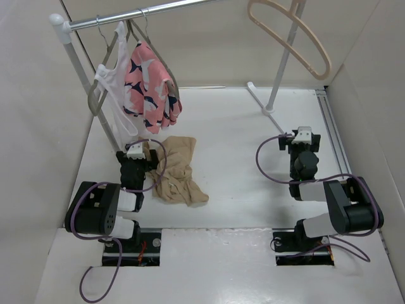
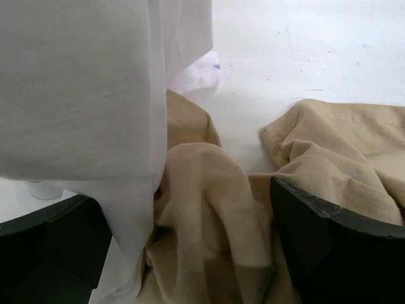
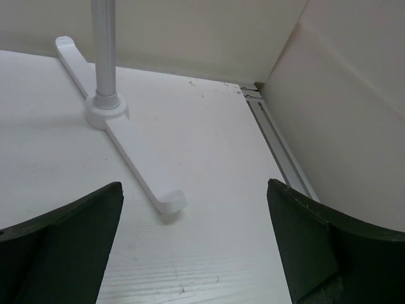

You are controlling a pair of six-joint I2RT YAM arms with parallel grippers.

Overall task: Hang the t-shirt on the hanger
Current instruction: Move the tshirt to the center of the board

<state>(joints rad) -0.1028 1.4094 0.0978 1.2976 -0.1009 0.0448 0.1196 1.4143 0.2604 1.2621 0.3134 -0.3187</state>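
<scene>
- Left gripper (image 2: 180,212) is spread wide and low over the t-shirt (image 2: 342,145), tan folds between its fingers, nothing pinched yet.
- The t-shirt lies crumpled on the table (image 1: 240,190) under the rack's (image 1: 145,12) left end, beside the white garment (image 2: 76,82).
- Right gripper (image 3: 193,190) gapes empty by the rack's right foot.
- The hanger (image 1: 291,31) hangs at the rack's right end.
- My read: this is the pick-up. Next, close on a tan fold only, clear of the white hem.
</scene>
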